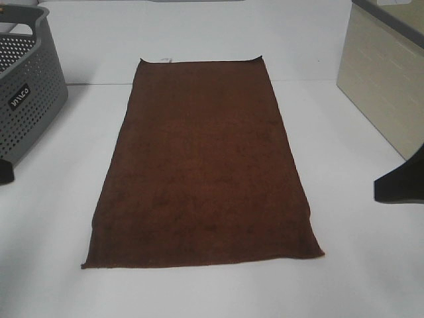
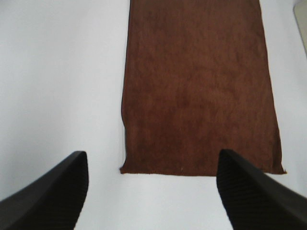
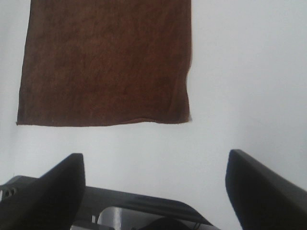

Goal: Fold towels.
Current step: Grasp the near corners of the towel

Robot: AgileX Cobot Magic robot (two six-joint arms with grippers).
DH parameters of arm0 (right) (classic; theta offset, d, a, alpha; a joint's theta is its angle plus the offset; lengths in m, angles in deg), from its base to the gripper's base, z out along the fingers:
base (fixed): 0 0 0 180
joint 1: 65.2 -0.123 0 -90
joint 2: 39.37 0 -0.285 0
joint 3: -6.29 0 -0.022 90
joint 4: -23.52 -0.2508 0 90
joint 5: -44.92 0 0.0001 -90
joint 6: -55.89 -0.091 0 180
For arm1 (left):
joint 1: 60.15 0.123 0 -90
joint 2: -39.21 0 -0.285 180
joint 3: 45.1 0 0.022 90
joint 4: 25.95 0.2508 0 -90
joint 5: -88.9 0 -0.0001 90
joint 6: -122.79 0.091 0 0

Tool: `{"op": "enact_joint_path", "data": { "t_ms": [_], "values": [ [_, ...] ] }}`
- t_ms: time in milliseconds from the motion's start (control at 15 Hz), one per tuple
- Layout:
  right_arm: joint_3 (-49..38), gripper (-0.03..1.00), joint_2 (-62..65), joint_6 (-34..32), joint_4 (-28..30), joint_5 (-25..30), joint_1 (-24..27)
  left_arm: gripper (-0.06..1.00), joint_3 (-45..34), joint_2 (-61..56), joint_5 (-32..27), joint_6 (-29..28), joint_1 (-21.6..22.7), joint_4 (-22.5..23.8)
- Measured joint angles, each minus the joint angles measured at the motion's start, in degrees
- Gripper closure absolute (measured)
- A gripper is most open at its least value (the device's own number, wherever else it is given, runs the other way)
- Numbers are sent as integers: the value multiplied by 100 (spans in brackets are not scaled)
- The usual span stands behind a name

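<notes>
Towel (image 1: 205, 165) is lying spread flat, single layer, in the middle of the white table (image 1: 53, 265). Dark reddish-brown, rectangular.

Long axis is running straight from the near edge of the table toward the far edge, away from the arms, with no noticeable skew in the exterior view. Short hems are sitting crosswise, one near and one far.

White tag (image 1: 165, 60) is showing on the far short end, toward the left far corner. Far right corner is curling up slightly.

Near hem is lying close ahead of both grippers, touching neither.

Left gripper (image 2: 152, 157) is hanging above the table with its fingers (image 2: 53, 191) spread wide and nothing between them. The towel's near end is filling the wrist view beyond it.

Right gripper (image 3: 156, 158) is likewise gaping wide and empty, fingers (image 3: 259, 191) well apart, looking onto the towel's near right corner, where the edge is rippling a little.

Grey perforated basket (image 1: 26, 93) is standing at the far left of the table, well apart from the towel. Beige cabinet (image 1: 377, 86) is standing off to the far right.
</notes>
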Motion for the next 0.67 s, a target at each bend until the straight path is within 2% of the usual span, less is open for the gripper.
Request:
{"op": "enact_joint_path", "data": {
  "t_ms": [67, 133, 267, 467, 667],
  "values": [
    [0, 21, -533, 395, -252, -120, 0, 24, 17, 556, -11, 493, 0, -441],
    [23, 21, -1673, 1192, -716, -390, 0, 24, 195, 1644, -57, 1656, 0, -1255],
    [286, 21, -2567, 1713, -1152, -521, 0, 24, 441, 2573, -212, 2681, 0, -2091],
    [825, 21, -3667, 2143, -1513, -561, 0, 24, 756, 3684, -378, 3673, 0, -3042],
    [1226, 21, -4372, 2298, -1558, -636, 0, 24, 997, 4538, -435, 4291, -97, -3541]
  ]
}}
